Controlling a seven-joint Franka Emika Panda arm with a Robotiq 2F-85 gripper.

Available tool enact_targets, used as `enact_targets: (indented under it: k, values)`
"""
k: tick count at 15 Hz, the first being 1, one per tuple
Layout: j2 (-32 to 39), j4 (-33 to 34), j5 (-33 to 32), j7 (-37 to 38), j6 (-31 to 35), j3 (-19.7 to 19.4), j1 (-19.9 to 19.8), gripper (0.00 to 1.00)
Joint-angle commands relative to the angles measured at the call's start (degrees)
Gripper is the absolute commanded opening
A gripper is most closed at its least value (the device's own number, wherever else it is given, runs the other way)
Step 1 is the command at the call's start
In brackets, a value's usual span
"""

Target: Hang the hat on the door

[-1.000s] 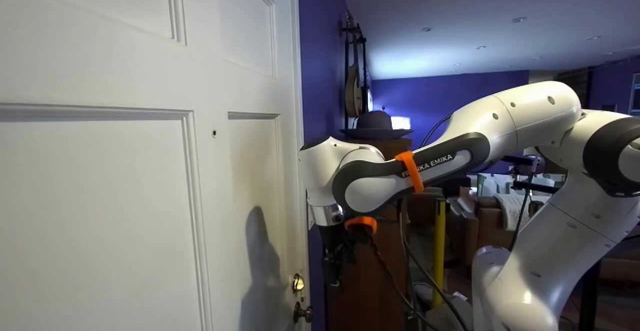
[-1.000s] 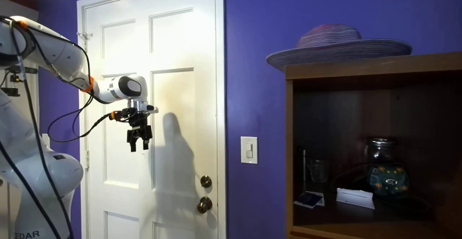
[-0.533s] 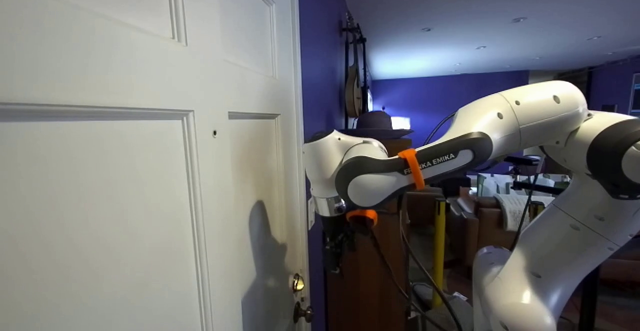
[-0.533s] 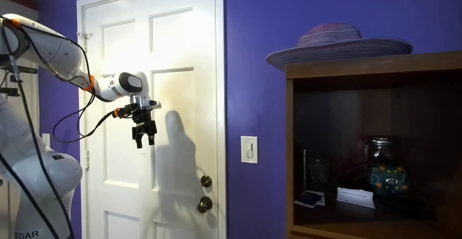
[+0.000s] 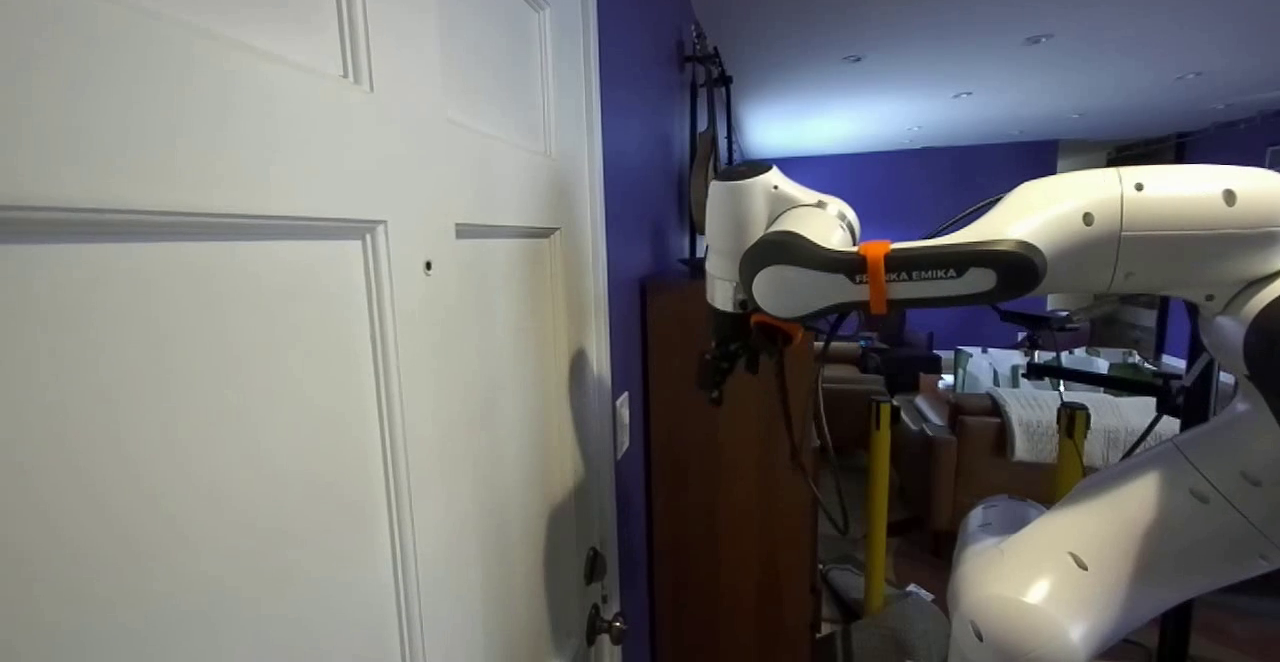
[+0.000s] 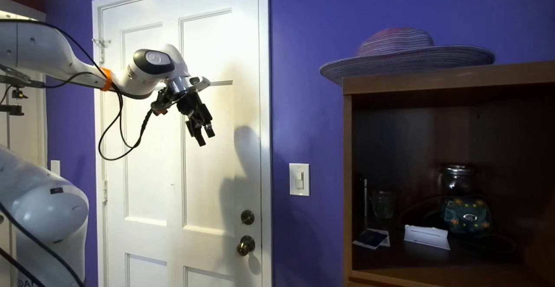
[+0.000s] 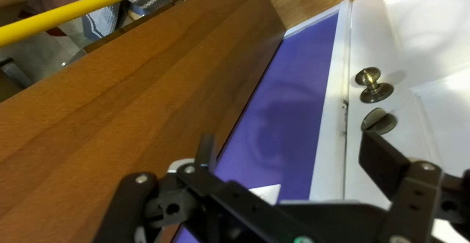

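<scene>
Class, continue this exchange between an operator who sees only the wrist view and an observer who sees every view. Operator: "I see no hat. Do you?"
Observer: Yes, in an exterior view a hat sits on top of the cabinet.
Operator: Am I level with it?
Observer: No, the tool looks lower than the hat.
Operator: I see the knob on the door. Which edge is hinged?
Observer: A hinge shows on the edge opposite the knob.

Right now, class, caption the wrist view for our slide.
Tool open and empty; brown cabinet at picture left, white door right, purple wall between.
</scene>
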Motion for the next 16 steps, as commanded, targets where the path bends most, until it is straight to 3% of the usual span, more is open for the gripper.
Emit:
enact_targets:
  k: [1, 7, 9, 16]
  values:
    - [-0.43, 0.42, 0.02, -0.26, 0.17, -0.28, -0.90, 1.00]
    - [-0.45, 0.45, -0.05, -0.18, 0.29, -0.13, -0.96, 1.00]
    - [-1.24, 1.35, -2.63, 0.23, 4.01, -0.16, -1.84, 1.00]
    - [6.75, 10.91, -8.40, 2.13, 20.10, -5.70, -10.66, 1.00]
